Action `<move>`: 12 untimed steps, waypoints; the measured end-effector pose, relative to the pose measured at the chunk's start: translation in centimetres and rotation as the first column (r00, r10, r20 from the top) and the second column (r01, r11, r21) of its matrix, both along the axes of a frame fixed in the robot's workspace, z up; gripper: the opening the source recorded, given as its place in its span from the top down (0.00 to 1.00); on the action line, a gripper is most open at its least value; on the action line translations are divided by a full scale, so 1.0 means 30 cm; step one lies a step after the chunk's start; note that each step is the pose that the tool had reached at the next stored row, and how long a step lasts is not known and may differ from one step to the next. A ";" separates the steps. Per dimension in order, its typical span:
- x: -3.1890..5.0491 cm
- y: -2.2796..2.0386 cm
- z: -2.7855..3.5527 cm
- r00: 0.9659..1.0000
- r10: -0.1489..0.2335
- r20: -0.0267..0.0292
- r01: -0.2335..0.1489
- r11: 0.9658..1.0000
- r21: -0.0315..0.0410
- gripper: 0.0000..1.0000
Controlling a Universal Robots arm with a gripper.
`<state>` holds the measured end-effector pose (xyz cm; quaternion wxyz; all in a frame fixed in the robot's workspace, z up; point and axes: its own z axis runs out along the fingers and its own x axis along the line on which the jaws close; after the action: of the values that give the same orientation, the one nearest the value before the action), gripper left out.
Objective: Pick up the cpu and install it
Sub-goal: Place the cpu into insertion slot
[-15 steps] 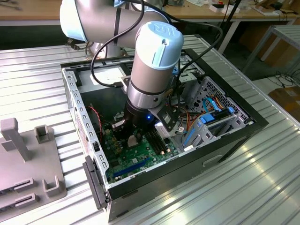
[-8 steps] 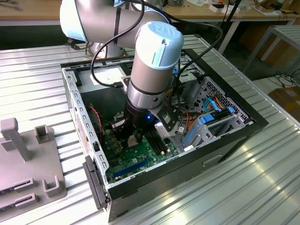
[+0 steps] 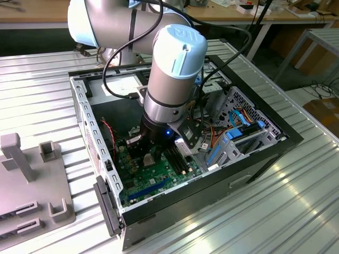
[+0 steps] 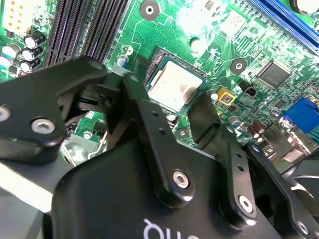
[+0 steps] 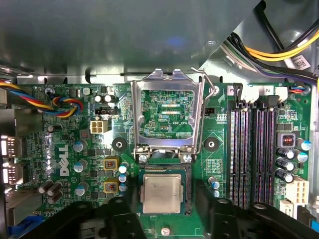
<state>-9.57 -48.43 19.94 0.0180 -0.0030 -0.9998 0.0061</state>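
Over the green motherboard [image 5: 219, 164], in the first wrist view, the cpu [image 5: 161, 193] lies flat inside the dark frame of the socket [image 5: 185, 194], silver-grey top up, with the hinged load plate [image 5: 167, 112] standing open just beside it. The gripper [image 5: 164, 196] straddles the chip with its claw part open: one black finger on each side, both outside the socket frame and apart from the chip. I judge the step in hand to be the seating of the chip. Done well, it wants the chip level on all four sides, the fingers [image 5: 130, 199] kept off its edges, and any motion straight along the socket's axis, since a sideways drag could skew the chip on its contacts. In the second wrist view the cpu [image 4: 174, 85] sits between the two finger links, near the memory slots [image 4: 84, 25]. From this slant it seems square to its frame, though I cannot tell whether every corner is fully down. In the exterior view the arm [image 3: 169, 69] reaches straight down into an open computer case [image 3: 254, 159] lying on its side on a ribbed metal table [image 3: 275, 211]. Cables and drive bays crowd the side of the case toward the exterior view's right, so there is little spare room around the wrist. A grey fixture [image 3: 32, 185] rests on the table toward the exterior view's left, well apart from the case. Wooden benches [image 3: 53, 10] and a cardboard box [image 3: 326, 114] stand beyond.
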 end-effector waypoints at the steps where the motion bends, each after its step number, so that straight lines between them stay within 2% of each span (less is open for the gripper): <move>1: 0.000 0.000 -0.001 1.000 0.000 0.000 0.000 1.000 0.000 0.39; 12: 0.010 0.000 -0.009 1.000 0.000 0.000 0.000 1.000 0.000 0.39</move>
<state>-9.27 -48.43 19.66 0.0180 -0.0030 -0.9998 0.0060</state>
